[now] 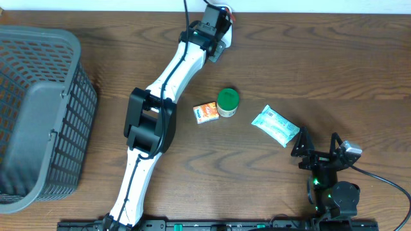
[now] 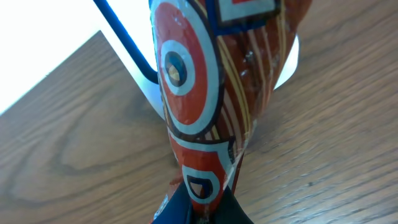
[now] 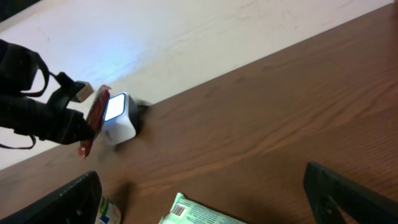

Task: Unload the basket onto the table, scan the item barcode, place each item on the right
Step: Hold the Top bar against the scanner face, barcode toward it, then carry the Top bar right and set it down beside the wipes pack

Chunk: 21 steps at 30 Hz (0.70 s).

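Red snack packet (image 2: 199, 93): pinched at its lower end by left gripper (image 2: 200, 206), held upright just before lit scanner (image 3: 118, 118) at table (image 1: 359, 77) far edge, presumably so its barcode reads. Right gripper (image 1: 317, 146): jaws wide, empty, idle near pale pouch (image 1: 275, 125).

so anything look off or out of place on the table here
Nothing stands out. The left gripper holds the red patterned packet in front of the small white scanner; the small orange box, green-lidded round tub and pale teal pouch sit intact, nothing spilled.
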Available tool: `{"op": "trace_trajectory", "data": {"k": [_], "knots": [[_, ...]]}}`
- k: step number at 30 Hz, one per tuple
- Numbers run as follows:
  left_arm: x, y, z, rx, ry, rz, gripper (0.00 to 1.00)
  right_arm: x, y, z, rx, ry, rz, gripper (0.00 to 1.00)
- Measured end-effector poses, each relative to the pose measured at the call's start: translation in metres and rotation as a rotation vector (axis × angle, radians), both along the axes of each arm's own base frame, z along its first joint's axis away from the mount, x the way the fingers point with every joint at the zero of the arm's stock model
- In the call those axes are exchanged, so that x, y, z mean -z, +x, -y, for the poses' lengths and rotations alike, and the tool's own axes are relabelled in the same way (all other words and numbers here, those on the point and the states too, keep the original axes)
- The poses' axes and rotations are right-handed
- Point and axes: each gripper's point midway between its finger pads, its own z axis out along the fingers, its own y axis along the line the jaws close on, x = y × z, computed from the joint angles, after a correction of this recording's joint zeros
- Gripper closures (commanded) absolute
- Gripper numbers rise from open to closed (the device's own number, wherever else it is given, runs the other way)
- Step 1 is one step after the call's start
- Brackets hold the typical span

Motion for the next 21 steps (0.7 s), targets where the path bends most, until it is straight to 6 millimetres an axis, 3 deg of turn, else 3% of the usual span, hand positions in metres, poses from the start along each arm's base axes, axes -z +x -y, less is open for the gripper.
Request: {"op": "trace_trajectory", "data": {"k": [12, 21], "knots": [[0.023, 0.011, -0.04, -0.003, 0.174, 0.0, 0.93, 0.0, 0.0, 0.0, 0.0, 0.0, 0.0, 0.01], [0.018, 0.018, -0.04, 0.0, 0.176, 0.034, 0.93, 0.0, 0.0, 0.0, 0.0, 0.0, 0.0, 0.01]]}}
